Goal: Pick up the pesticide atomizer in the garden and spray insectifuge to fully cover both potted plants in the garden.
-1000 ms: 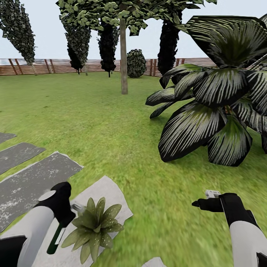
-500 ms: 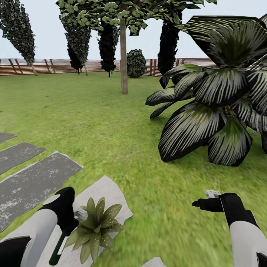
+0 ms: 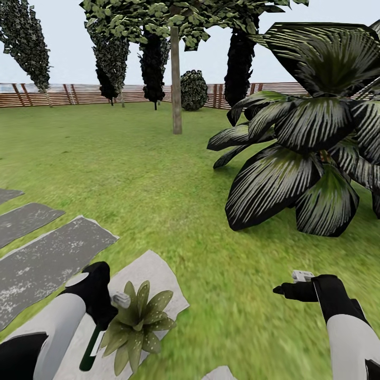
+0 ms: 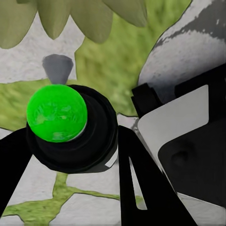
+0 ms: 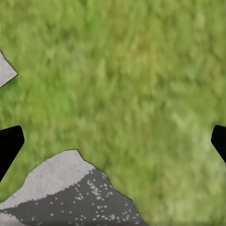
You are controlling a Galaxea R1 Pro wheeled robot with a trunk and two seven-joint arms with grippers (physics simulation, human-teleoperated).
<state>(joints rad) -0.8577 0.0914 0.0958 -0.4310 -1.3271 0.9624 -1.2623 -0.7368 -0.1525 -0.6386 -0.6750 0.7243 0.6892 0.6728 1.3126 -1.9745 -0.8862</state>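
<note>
**Sprayer held right next to the little plant**

The left gripper (image 3: 100,311) is closed around the pesticide atomizer (image 3: 95,338), a dark green bottle with a black collar and a small grey nozzle (image 3: 121,301) on top. In the left wrist view the black fingers (image 4: 136,183) hug the bottle on both sides. The bottle leans, and its nozzle points at the potted plant (image 3: 134,324), almost touching the near leaves. This low, speckled plant sits on a grey paving slab (image 3: 153,272) at the near left of the garden.

The right gripper (image 3: 287,290) hangs over the grass (image 3: 174,174) at the near right. It is wide open and holds nothing.

Farther right stands a tall palm (image 3: 301,158) with dark streaked leaves. A wooden fence (image 3: 79,95) runs along the far edge of the lawn.

What could go wrong? The nozzle is so close that the spray may wet only a few leaves and miss the rest. The bottle could also bump the plant. Another little plant must be found too.
</note>
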